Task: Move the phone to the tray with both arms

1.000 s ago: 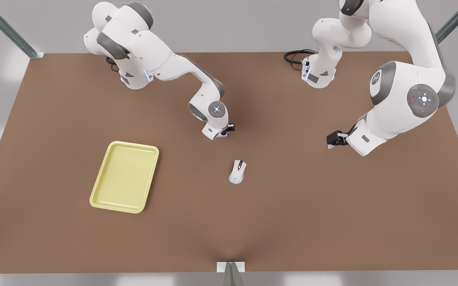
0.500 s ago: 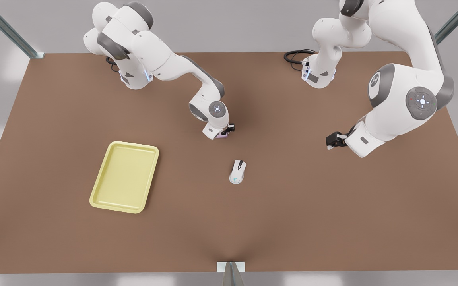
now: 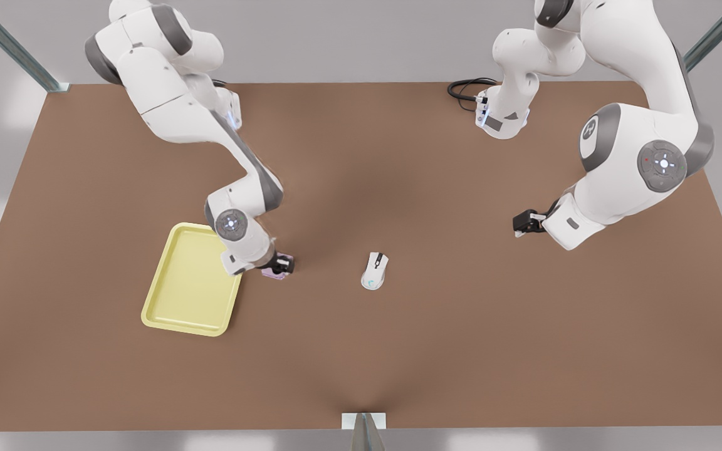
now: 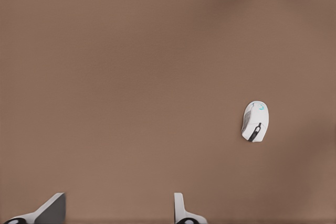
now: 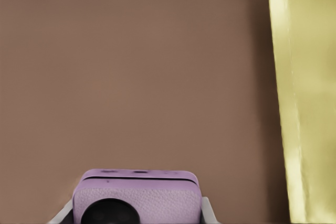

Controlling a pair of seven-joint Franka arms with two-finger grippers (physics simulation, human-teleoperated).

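My right gripper [image 3: 279, 266] clamped on phone [image 5: 137, 195], just beside tray [image 3: 192, 285] edge. White mouse [image 3: 374, 270] lies nearby on table [image 3: 461, 351]. My left gripper [image 3: 519, 223] waits well apart, fingers [image 4: 181, 208] spread.

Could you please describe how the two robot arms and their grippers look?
Both arms are glossy white with rounded segments, grey joint bands and round grey caps carrying small lights. The right gripper and left gripper are small and black; pale grey fingers show at the left wrist. A black cable coils by one base.

Pink phone [image 5: 137, 198], yellow tray [image 3: 176, 294]
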